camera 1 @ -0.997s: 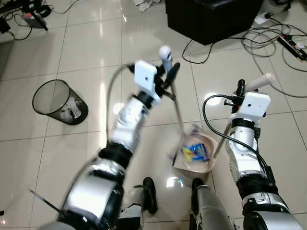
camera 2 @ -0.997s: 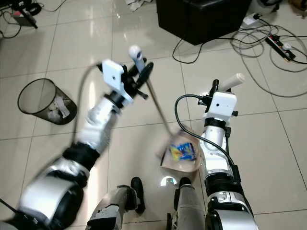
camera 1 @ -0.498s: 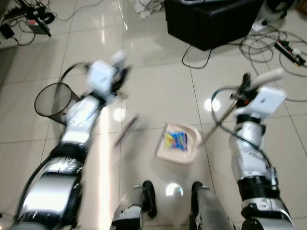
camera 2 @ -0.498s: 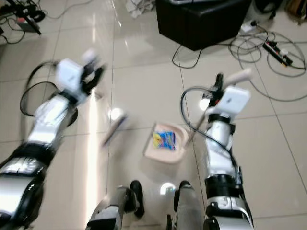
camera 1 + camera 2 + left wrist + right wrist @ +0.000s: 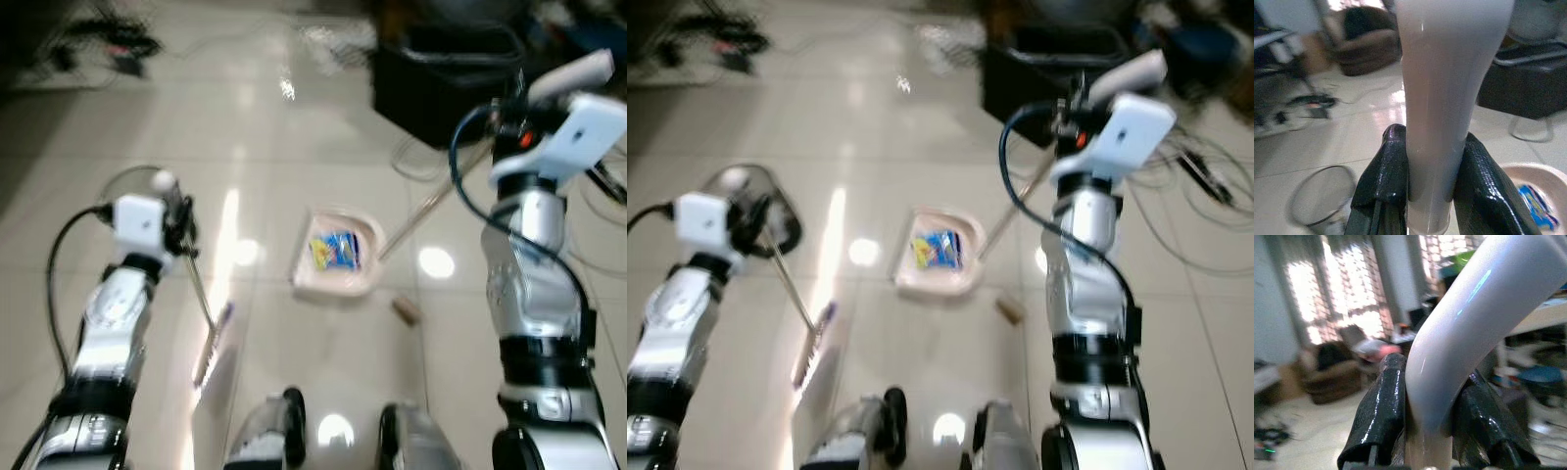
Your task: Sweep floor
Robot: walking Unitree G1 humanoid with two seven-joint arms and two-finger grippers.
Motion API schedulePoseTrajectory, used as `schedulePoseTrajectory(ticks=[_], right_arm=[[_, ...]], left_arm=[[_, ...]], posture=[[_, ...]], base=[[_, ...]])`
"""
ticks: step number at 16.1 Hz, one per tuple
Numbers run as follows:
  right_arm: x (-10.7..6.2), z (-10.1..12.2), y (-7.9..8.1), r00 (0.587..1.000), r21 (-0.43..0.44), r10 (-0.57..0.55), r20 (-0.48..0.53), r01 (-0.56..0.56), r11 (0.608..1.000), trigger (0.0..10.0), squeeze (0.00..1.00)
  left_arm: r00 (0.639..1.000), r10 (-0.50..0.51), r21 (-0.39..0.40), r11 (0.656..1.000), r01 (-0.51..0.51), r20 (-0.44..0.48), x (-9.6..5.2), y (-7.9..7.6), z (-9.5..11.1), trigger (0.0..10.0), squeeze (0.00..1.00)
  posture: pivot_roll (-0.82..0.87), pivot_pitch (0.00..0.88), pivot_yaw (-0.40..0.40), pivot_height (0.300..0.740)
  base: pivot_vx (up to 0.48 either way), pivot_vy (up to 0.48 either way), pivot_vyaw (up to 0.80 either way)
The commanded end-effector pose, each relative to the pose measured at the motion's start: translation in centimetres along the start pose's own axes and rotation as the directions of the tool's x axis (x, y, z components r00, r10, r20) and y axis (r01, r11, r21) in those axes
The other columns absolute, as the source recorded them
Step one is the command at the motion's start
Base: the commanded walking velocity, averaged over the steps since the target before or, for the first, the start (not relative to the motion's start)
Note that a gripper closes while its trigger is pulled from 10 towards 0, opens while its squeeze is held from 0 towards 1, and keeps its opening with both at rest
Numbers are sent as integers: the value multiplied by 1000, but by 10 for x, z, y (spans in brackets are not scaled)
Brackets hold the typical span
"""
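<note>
1. L gripper [image 5: 1430, 196] clenched on broom [image 5: 201, 294] handle; brush end on floor [image 5: 323, 137], below it.
2. R gripper [image 5: 1432, 426] clenched on dustpan [image 5: 338, 255] handle; pan w/ litter held off floor between arms.

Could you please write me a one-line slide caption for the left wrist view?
Left gripper clamped on the pale broom handle, with the mesh bin on the tiled floor and the raised dustpan beyond.

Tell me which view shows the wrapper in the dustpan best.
The left eye view: the blue and yellow wrapper lies in plain sight inside the dustpan. The right eye view shows the same, blurrier. The left wrist view catches just a corner.
</note>
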State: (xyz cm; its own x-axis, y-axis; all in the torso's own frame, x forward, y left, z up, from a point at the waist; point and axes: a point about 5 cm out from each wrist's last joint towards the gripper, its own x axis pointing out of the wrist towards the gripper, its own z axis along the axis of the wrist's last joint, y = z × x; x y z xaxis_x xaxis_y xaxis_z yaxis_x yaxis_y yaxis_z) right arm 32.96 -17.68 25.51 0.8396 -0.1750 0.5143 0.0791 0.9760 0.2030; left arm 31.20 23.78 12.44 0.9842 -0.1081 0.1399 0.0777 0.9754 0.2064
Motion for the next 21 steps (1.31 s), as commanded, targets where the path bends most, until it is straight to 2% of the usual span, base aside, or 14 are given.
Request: schedulePoseTrajectory(ticks=[1, 4, 8, 16, 21], right_arm=[[5, 17, 5, 998, 50, 11, 55, -14, 999, 10000, 0], [17, 32, -1, 998, 52, 15, 64, -19, 998, 10000, 0], [22, 40, -5, 998, 59, 1, 59, -4, 998, 10000, 0], [36, 58, -11, 994, 107, -25, 110, 13, 994, 10000, 0], [39, 59, -11, 993, 125, -36, 117, 21, 992, 10000, 0]], left_arm=[[999, 32, 6, 999, -32, -5, -5, 6, 1, 10000, 0], [1000, -7, -8, 1000, 7, -14, -19, -19, 0, 10000, 0], [999, -14, -25, 1000, 13, -37, -25, -34, 2, 10000, 0], [999, -1, -27, 1000, 0, -50, -19, -40, 5, 10000, 0], [999, 11, -28, 1000, -13, -52, -18, -40, 6, 10000, 0]], posture=[[19, 83, 83, 740], [18, 74, 77, 740], [14, 69, 62, 740], [10, 56, 61, 740], [13, 50, 56, 740]], base=[[0, 0, 800], [0, 0, 800], [128, 0, 800], [337, 0, 0], [398, 0, 0]])
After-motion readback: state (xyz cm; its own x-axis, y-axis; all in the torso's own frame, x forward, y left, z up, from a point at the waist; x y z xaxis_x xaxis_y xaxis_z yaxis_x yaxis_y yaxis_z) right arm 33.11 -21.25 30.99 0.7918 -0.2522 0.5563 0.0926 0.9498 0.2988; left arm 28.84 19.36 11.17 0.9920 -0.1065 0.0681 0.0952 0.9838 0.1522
